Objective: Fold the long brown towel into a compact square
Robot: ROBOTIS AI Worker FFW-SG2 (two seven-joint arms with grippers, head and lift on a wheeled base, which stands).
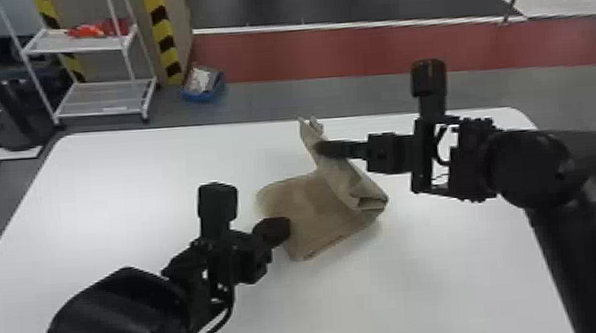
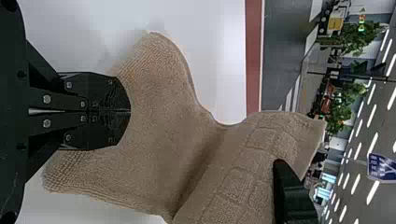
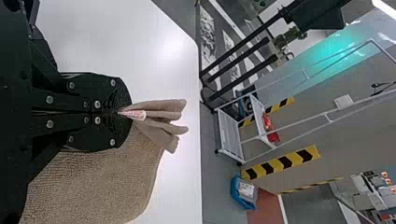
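One brown towel, part-folded on the table: right gripper pinching its lifted end, left gripper closed at its near side; we should lower slowly, edges aligned.

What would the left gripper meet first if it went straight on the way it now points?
The left gripper would likely meet the brown towel first; whether they touch is unclear.

Right gripper farther forward than left gripper, both with fingers closed together
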